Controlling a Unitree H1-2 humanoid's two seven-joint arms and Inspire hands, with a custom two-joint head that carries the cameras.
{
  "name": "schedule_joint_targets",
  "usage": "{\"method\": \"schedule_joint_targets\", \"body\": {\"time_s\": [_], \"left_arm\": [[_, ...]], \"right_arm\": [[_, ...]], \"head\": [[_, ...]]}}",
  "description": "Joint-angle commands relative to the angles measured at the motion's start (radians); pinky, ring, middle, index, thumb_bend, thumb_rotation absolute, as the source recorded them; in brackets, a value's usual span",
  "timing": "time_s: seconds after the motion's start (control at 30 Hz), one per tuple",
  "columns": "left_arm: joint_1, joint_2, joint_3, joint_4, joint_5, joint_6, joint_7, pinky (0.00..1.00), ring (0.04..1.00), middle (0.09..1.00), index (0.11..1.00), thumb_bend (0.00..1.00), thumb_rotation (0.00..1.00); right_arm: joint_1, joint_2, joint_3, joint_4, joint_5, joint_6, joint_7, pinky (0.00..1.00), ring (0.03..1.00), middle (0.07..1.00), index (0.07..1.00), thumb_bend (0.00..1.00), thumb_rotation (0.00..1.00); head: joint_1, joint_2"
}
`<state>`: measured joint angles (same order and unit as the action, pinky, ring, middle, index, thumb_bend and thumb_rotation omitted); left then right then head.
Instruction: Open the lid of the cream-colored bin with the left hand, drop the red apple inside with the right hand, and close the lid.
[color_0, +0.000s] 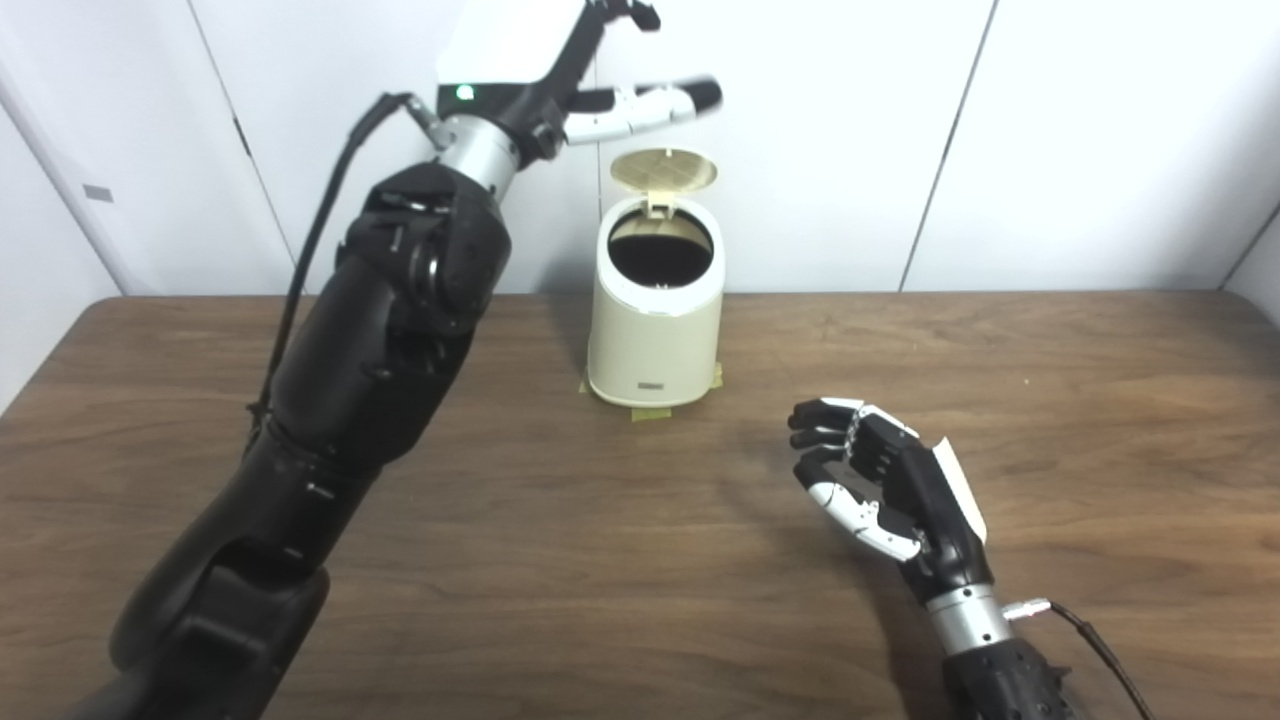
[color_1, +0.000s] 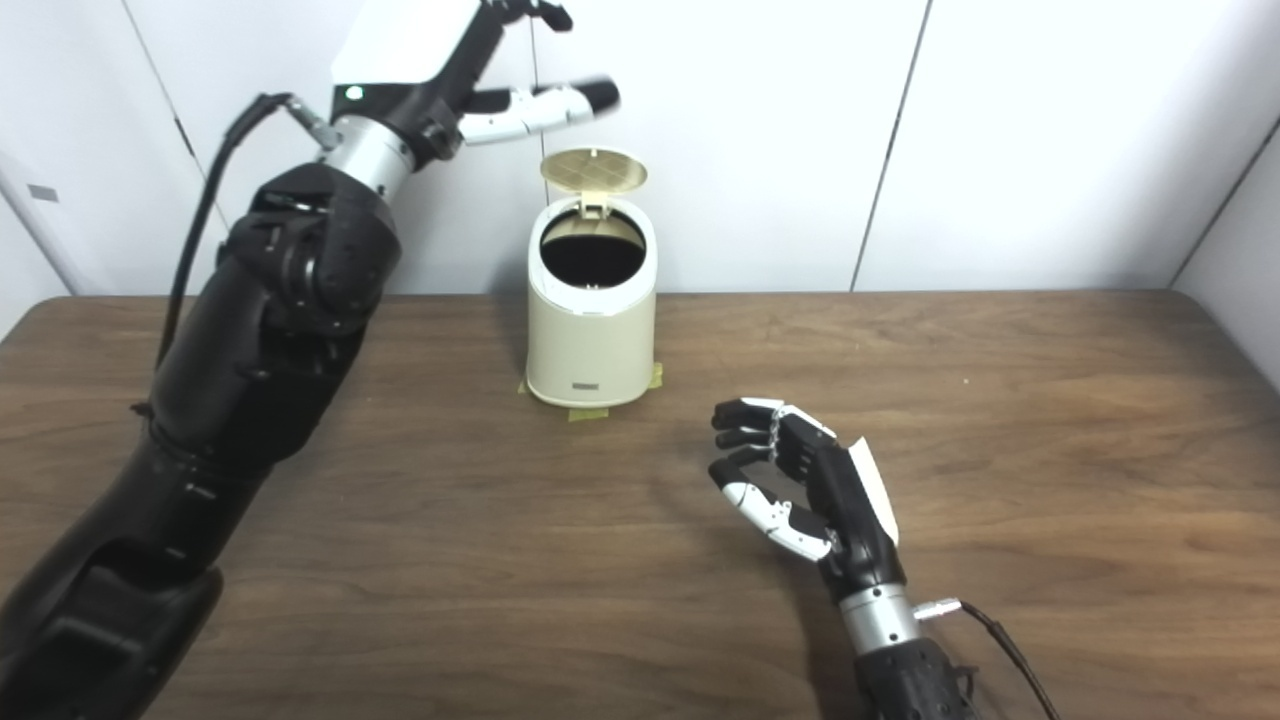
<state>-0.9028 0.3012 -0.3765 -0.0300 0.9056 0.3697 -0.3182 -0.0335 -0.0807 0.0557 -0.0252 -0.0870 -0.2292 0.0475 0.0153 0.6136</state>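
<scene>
The left hand (color_0: 560, 60) is raised high against the white wall, fingers spread and holding nothing, one finger stretched out sideways. Just below and to the right of that finger stands the lid (color_0: 663, 169), swung up on its hinge and apart from the hand. Under the lid sits the cream-colored bin (color_0: 655, 330), its round mouth open and dark inside, resting on the wooden table (color_0: 1050, 400) over bits of yellow tape (color_0: 650, 411). The right hand (color_0: 880, 485) hovers low over the table, well nearer than the bin and to its right, fingers loosely curled and empty. I can't see the apple anywhere.
</scene>
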Motion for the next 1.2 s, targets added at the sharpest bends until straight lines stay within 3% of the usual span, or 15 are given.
{"method": "schedule_joint_targets", "body": {"time_s": [0.0,0.23,0.47,0.83,1.17], "left_arm": [[-0.079,0.007,0.003,0.017,0.028,-0.019,0.008,1.0,1.0,0.844,0.805,0.9,0.93],[-0.122,-0.028,-0.034,0.222,0.055,-0.074,0.07,1.0,0.988,0.825,0.775,0.91,1.0],[-0.142,-0.045,-0.046,0.316,0.062,-0.102,0.117,1.0,0.98,0.817,0.762,0.92,1.0],[-0.138,-0.034,-0.066,0.347,0.075,-0.125,0.123,1.0,0.982,0.816,0.78,1.0,1.0],[-0.127,-0.035,-0.084,0.328,0.08,-0.135,0.111,1.0,0.981,0.817,0.775,1.0,1.0]], "right_arm": [[-0.02,0.001,-0.006,0.019,-0.009,-0.041,-0.013,0.57,0.645,0.672,0.654,0.26,0.33],[-0.023,0.002,-0.003,0.031,-0.009,-0.039,-0.013,0.57,0.649,0.675,0.655,0.26,0.32],[-0.025,0.005,-0.001,0.049,-0.001,-0.047,-0.012,0.58,0.652,0.676,0.657,0.27,0.32],[-0.026,0.009,0.007,0.054,-0.055,-0.02,-0.04,0.58,0.649,0.673,0.66,0.27,0.38],[-0.025,0.012,0.012,0.043,-0.07,0.007,-0.05,0.58,0.651,0.674,0.664,0.28,0.34]], "head": [[0.0,0.002],[-0.009,-0.006],[-0.014,-0.022],[-0.02,-0.038],[-0.022,-0.041]]}}
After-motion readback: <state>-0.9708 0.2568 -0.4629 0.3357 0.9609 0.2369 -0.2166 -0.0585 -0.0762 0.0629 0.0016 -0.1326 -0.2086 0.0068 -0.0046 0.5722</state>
